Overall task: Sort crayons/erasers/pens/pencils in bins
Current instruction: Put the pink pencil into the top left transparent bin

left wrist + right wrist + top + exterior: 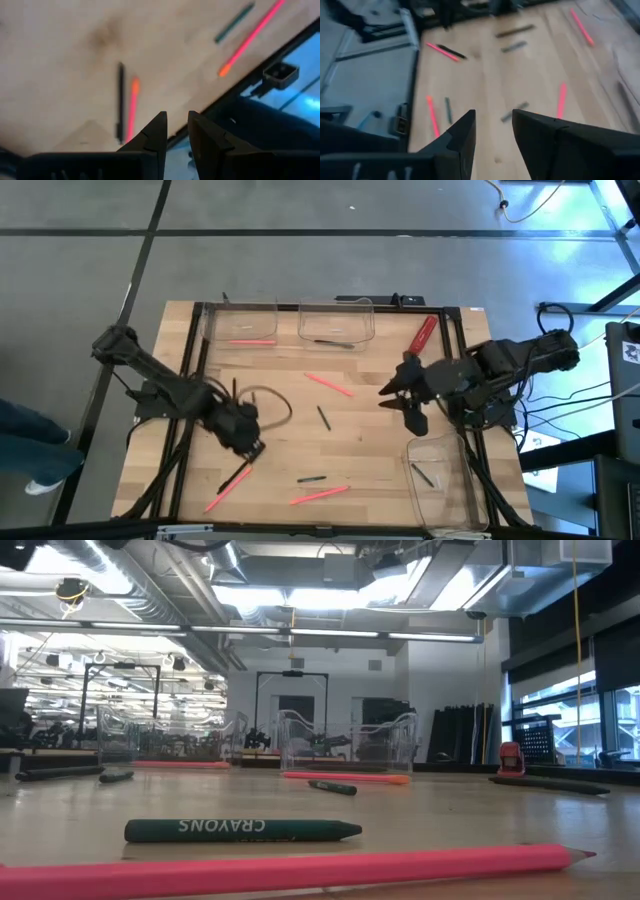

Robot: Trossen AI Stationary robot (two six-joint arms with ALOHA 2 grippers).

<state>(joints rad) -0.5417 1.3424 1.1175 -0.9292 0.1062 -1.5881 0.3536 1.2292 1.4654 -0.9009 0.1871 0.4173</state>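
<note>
the left gripper [253, 448] hovers with fingers narrowly parted, empty, well above a black pen [236, 476] lying beside a pink pencil [226, 487]. the right gripper [400, 398], parted and empty, hangs near the right-hand bin [445, 480].

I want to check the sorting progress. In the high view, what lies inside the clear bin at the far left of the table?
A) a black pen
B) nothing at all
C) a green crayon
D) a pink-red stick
D: the high view shows a single pink-red stick lying inside the far-left bin, while the middle bin holds a dark stick instead.
</note>
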